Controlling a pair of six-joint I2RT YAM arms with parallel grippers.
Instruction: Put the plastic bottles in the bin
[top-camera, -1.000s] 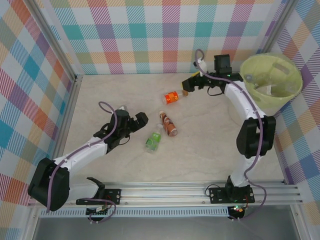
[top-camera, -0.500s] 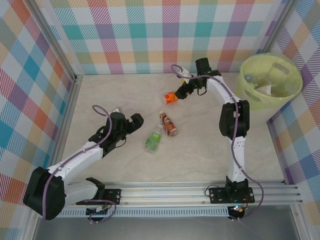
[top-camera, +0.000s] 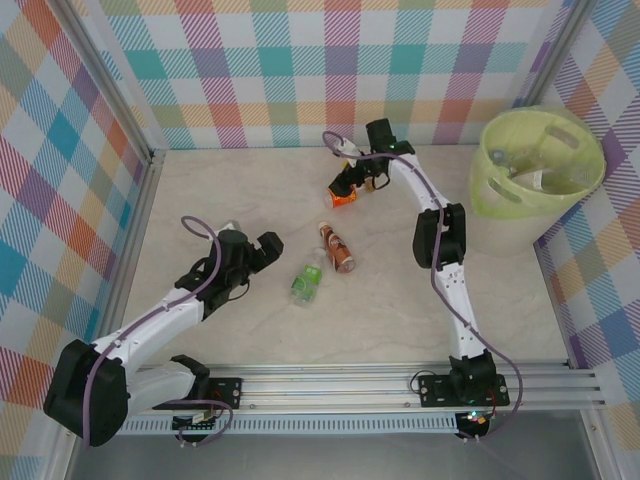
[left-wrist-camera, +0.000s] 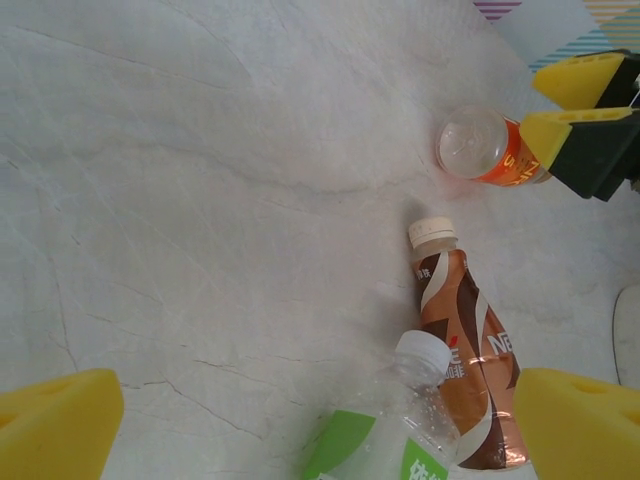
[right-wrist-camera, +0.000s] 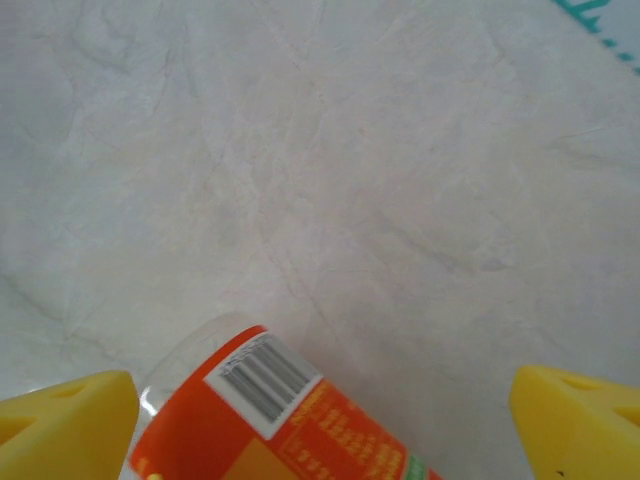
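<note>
Bottles on the table (top-camera: 200, 200), as we count them:

1. Orange-labelled bottle (top-camera: 343, 197), on its side at the tips of the right gripper (top-camera: 352, 183). Its jaws are spread wide; we cannot tell if they touch it. The label has a white barcode panel, with print too small to read.
2. Brown-labelled bottle (top-camera: 338, 248), white cap, white letters "NE".
3. Green-labelled bottle (top-camera: 306, 284), white cap, just beside item 2, white characters cut off.

Left gripper (top-camera: 268, 246): jaws wide, empty, near items 2 and 3.

Bin (top-camera: 515, 225): lime-lined, far right, well apart from all three.
</note>
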